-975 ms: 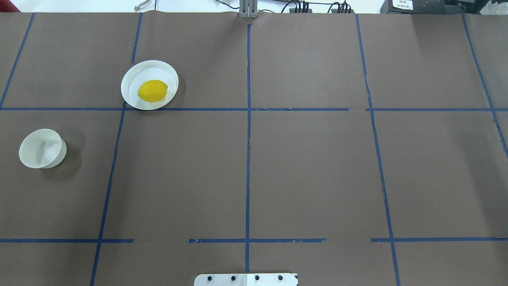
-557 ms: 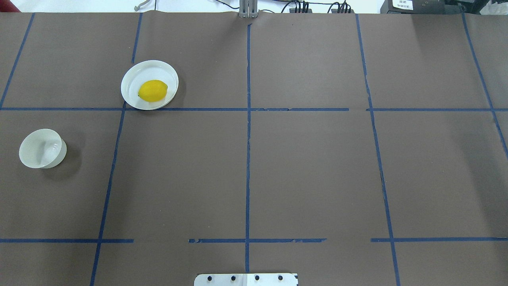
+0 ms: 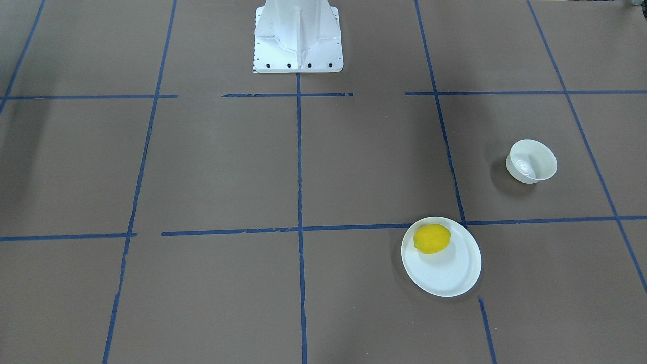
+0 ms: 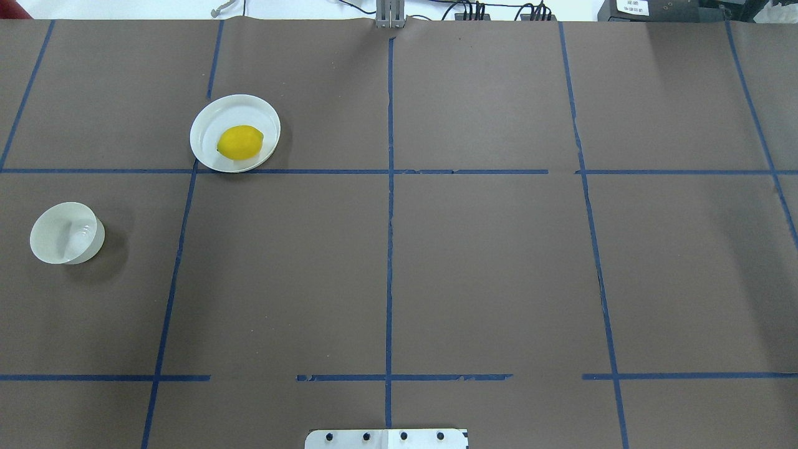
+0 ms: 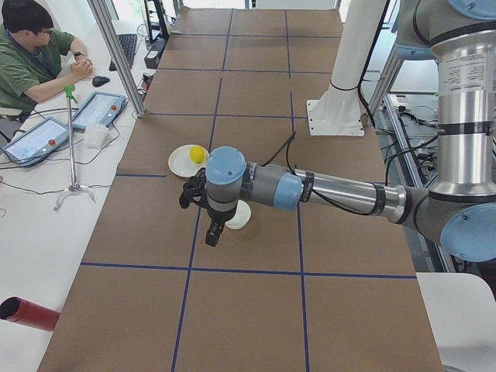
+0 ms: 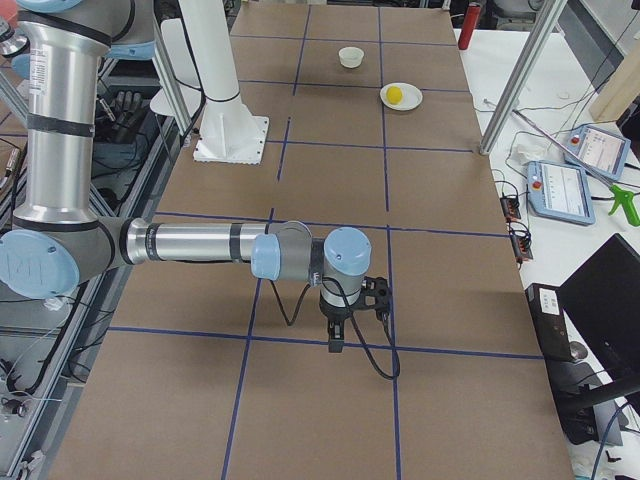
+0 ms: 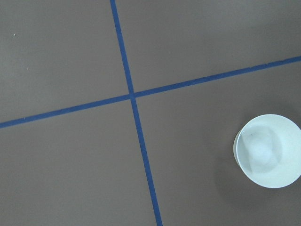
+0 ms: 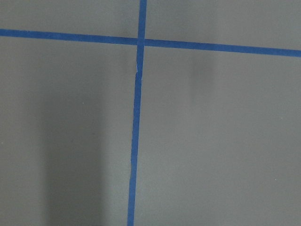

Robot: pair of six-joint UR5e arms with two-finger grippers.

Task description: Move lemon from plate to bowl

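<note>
The yellow lemon [image 4: 240, 142] lies on the flat white plate [image 4: 209, 121] at the far left of the table. It also shows in the front-facing view [image 3: 432, 238] on the plate [image 3: 450, 275]. The small white bowl [image 4: 65, 232] stands empty, nearer and further left, apart from the plate. It also shows in the left wrist view [image 7: 268, 150]. My left gripper [image 5: 187, 196] shows only in the exterior left view, high above the table beside the bowl [image 5: 239, 215]. My right gripper [image 6: 376, 291] shows only in the exterior right view, far from the plate. Both are open.
Brown paper with a blue tape grid covers the table. The robot's white base [image 3: 297, 38] stands at the middle of the near edge. An operator [image 5: 35, 46] sits at a side desk beyond the table's far edge.
</note>
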